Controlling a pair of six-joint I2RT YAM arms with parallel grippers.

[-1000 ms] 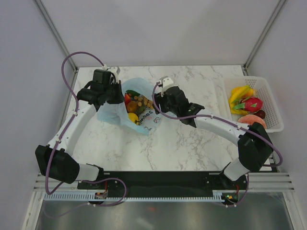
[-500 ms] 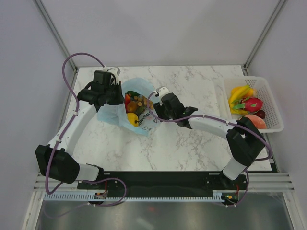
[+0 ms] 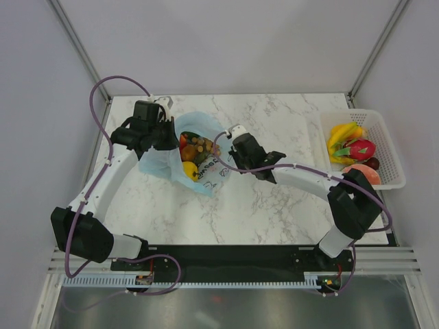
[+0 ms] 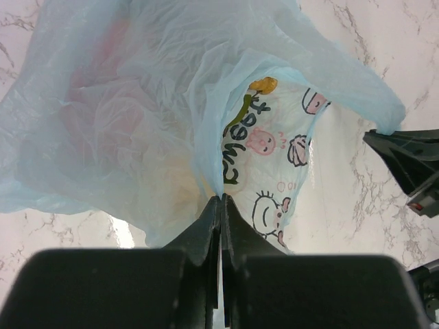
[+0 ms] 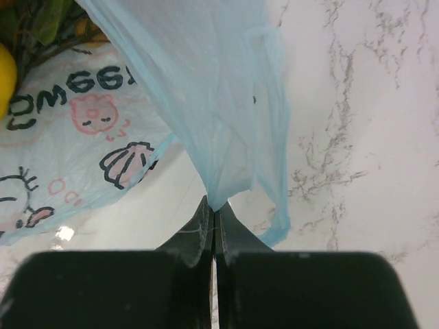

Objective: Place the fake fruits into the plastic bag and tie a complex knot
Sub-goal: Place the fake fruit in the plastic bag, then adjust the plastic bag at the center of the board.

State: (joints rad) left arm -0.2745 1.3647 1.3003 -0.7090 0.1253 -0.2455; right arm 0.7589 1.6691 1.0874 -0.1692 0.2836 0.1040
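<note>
Left wrist: left gripper [image 4: 221, 199] clenched on bag [image 4: 137, 103] film; right gripper [image 5: 210, 202] likewise. Film looks limp, slippery, tearable; grip bunched handles.

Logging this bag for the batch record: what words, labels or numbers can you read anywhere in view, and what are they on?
Thin light-blue plastic bag, on its white doodle panel: one word in dark rounded letters, seen flipped and cut by folds, so it cannot be read for certain.
White mesh plastic basket: no text seen.
Marble table: no text seen.
</note>
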